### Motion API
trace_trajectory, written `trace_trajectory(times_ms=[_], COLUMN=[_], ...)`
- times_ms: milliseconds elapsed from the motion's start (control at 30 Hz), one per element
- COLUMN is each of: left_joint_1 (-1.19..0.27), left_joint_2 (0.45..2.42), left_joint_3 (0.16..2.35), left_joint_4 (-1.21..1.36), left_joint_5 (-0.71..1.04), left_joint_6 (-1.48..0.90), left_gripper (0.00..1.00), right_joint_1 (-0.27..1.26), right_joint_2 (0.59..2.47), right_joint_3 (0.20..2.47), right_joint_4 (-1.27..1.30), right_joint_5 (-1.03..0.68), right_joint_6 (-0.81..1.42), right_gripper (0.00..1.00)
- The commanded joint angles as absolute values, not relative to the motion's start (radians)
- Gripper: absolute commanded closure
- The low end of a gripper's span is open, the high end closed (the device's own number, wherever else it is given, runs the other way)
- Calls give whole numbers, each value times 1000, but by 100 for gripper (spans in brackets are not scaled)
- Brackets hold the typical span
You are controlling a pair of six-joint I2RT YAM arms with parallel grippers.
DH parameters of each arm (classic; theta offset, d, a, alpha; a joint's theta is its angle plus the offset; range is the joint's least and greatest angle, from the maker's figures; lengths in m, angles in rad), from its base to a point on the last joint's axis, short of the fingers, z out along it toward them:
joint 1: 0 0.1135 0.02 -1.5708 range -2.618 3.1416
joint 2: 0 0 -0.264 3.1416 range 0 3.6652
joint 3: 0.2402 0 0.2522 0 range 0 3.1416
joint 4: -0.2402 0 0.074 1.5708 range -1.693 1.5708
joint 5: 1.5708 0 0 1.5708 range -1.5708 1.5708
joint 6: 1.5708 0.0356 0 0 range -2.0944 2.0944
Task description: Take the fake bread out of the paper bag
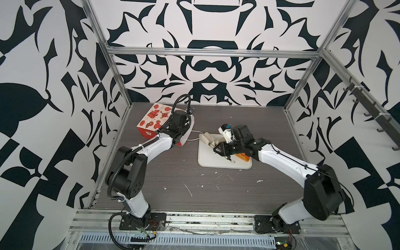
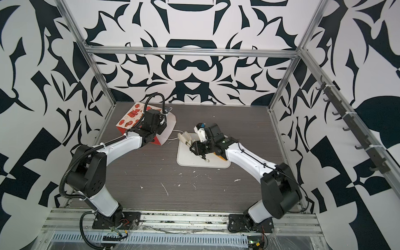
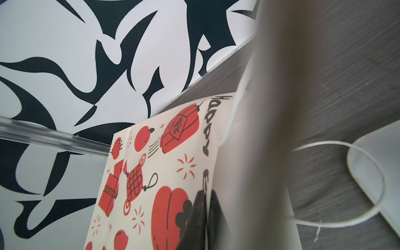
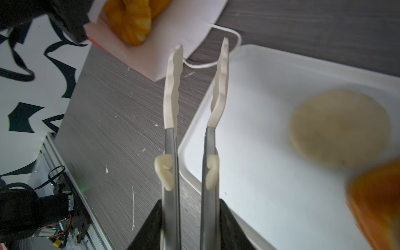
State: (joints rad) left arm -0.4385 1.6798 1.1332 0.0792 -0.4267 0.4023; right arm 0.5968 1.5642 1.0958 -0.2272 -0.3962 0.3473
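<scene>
Swirly black-and-white walls all round, dark wood-grain table (image 1: 169, 179) underneath. Left hand (image 3: 207, 193) pinched together on the rim of the paper bag (image 1: 152, 119), thin paper edge sandwiched between the black fingers (image 3: 195, 218). Right hand (image 4: 190, 225) clamped on a pair of metal tongs (image 4: 171, 151), gripping the two steel arms. Cream tips (image 4: 172, 91) apart with nothing caught between them, hovering by the corner of the white tray (image 1: 209, 158), near the bag's mouth. Paper bag lying on its side at the far left of the table, printed face up, white inside turned toward the tray. Yellow-orange pastry (image 4: 129, 21) sitting inside, just past the mouth. White cord handle (image 3: 383, 186) looped out across the table and onto the tray's edge. Out on the tray already: pale round bun (image 4: 339, 127) and, close beside it, an orange pastry (image 4: 376, 205), both pretty blurry in the right wrist view.
</scene>
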Motion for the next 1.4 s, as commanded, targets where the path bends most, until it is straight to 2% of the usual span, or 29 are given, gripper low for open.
trace_trajectory(times_ms=[0, 267, 800, 1367], left_joint_1=[-434, -433, -435, -435], left_joint_2=[1619, 1584, 1555, 1546], left_joint_3=[1148, 1146, 1144, 1157], left_joint_4=[74, 45, 25, 18], left_joint_5=[-388, -372, -357, -338], left_joint_6=[383, 373, 352, 349], left_gripper=[93, 93, 93, 92], right_joint_1=[616, 632, 657, 661], right_joint_2=[1631, 1806, 2022, 2132], right_joint_3=[1200, 1332, 1498, 1601], right_joint_4=[-17, 67, 133, 146], right_joint_5=[-449, -468, -425, -372], right_joint_6=[389, 430, 441, 452], right_gripper=[61, 61, 57, 54])
